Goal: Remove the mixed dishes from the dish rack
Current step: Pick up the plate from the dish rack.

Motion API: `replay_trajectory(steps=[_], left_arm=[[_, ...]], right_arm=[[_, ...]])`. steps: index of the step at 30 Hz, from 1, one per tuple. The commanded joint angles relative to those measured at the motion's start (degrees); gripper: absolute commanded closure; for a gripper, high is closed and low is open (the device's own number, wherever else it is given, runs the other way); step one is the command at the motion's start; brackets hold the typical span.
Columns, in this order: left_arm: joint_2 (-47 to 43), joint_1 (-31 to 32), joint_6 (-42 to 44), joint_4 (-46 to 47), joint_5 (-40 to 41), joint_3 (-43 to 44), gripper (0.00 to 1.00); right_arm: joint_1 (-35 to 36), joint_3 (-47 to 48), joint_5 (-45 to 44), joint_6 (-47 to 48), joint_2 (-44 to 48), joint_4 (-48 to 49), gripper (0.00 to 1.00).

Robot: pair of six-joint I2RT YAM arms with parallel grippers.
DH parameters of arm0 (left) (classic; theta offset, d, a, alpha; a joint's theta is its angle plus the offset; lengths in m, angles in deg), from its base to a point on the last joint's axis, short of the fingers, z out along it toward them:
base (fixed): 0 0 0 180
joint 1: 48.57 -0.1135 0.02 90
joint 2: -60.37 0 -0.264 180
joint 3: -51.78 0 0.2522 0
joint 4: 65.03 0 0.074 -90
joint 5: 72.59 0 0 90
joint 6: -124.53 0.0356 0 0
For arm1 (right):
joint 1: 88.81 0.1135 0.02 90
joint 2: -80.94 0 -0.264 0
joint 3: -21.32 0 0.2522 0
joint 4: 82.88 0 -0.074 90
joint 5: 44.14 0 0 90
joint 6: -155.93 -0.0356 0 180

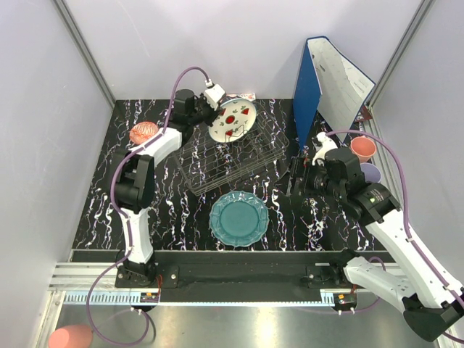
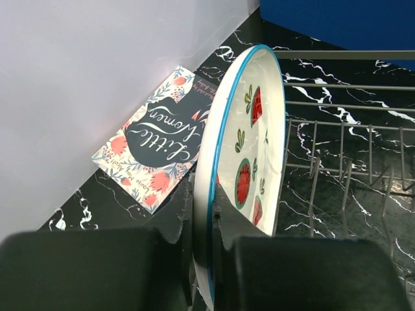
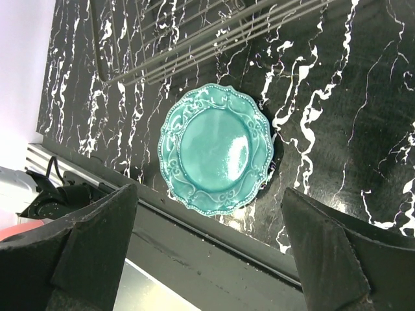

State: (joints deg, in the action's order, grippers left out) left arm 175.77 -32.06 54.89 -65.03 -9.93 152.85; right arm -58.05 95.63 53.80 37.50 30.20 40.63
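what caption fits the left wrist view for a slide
Left claw gripping the rim of the white watermelon plate by the dish rack, patterned book behind.

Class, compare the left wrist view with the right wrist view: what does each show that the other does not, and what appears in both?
Only the left wrist view: the left hand shut on the rim of the white plate with red watermelon marks, which stands on edge, the patterned book lying by the wall, and part of the blue binder. Only the right wrist view: the teal scalloped plate lying flat, seen between the open fingers of the right hand. Both: the grey wire dish rack and the black marbled table.
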Motion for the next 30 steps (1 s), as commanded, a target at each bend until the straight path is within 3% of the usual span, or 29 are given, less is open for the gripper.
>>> replay_trajectory(steps=[1,18,30], left_arm=[[-2.27,0.62,-0.76,4.08,-0.97,0.06,1.0],[-11.06,1.77,2.67,6.54,6.32,5.59,1.0],[-15.11,2.82,0.74,7.42,6.15,5.86,1.0]], right_arm=[[0.44,-0.79,-1.27,-1.28,0.2,3.17,0.0],[0.35,-2.11,-0.47,-3.65,1.52,5.28,0.0],[0.26,-3.07,-0.21,-4.62,3.72,5.19,0.0]])
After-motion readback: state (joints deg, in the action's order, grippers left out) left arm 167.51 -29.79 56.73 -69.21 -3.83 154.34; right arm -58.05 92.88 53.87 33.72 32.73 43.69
